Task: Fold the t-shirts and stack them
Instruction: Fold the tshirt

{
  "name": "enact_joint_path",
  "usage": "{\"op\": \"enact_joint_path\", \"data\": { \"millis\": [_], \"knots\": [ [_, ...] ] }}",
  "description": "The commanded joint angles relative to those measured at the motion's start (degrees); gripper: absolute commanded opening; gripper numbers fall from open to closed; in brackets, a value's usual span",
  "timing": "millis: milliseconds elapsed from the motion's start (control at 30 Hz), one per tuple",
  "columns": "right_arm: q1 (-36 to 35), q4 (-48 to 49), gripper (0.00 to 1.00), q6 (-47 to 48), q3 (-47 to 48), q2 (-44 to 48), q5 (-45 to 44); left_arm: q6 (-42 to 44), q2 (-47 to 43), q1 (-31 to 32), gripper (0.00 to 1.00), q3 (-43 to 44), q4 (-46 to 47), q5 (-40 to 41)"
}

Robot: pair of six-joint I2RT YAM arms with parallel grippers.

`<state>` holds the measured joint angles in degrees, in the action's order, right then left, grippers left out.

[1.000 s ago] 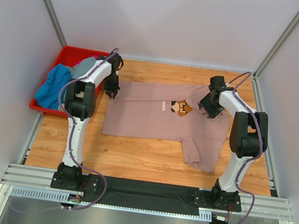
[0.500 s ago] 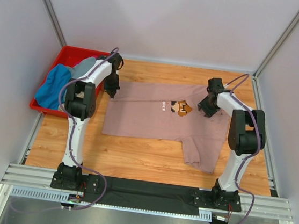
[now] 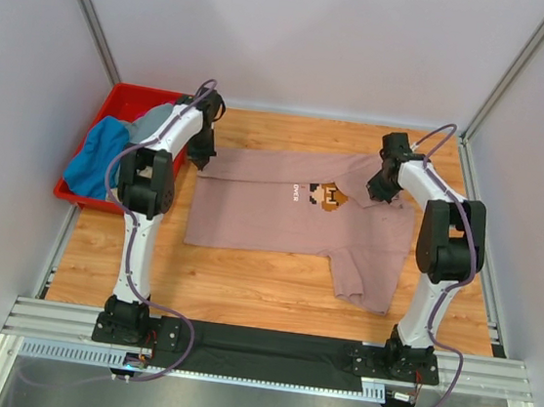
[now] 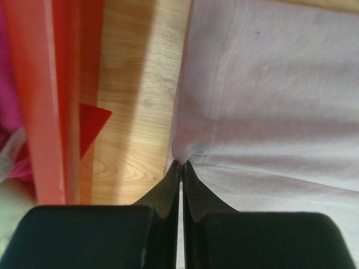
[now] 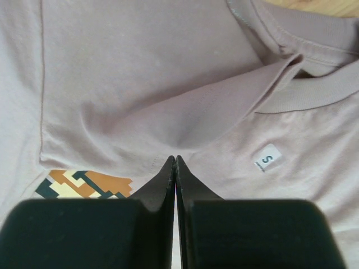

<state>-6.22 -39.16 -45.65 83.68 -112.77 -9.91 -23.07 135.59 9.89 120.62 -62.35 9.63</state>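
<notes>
Pink t-shirt (image 3: 270,218), neck tag (image 5: 267,156) reading "S", left gripper (image 4: 180,165) and right gripper (image 5: 175,159) closed, only the left pinching its cloth

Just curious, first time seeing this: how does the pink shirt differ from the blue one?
The pink shirt lies spread on the table; the blue shirt sits bunched in the crate. The pink shirt is pinched by the left gripper; nothing touches the blue shirt. The pink shirt shows a print; none shows on the blue shirt. Both are soft cloth.
</notes>
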Motion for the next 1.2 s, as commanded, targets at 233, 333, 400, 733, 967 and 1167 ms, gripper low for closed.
{"op": "enact_joint_path", "data": {
  "millis": [233,333,400,733,967,1167],
  "knots": [
    [1.0,2.4,0.17,3.5,0.1,1.9,6.1,0.0,0.5,0.0,0.00,2.1,-1.2,2.9],
    [1.0,7.1,0.29,1.2,-3.4,2.8,6.9,0.0,0.8,0.0,0.00,1.9,-1.2,2.4],
    [0.9,7.6,0.29,0.4,-3.7,2.2,6.8,0.0,0.8,0.0,0.00,1.5,-1.2,2.2],
    [1.0,9.5,0.34,-1.5,-4.0,-1.1,5.3,-0.7,0.7,0.0,0.00,0.3,-0.7,1.9],
    [0.9,7.4,0.38,-2.1,-2.5,-3.1,3.7,-1.2,0.8,0.0,0.00,0.1,-0.8,2.1],
    [0.9,5.4,0.12,-0.7,-0.1,-5.3,3.1,-1.6,0.7,0.0,0.00,-0.7,-0.8,2.6]
  ]
}}
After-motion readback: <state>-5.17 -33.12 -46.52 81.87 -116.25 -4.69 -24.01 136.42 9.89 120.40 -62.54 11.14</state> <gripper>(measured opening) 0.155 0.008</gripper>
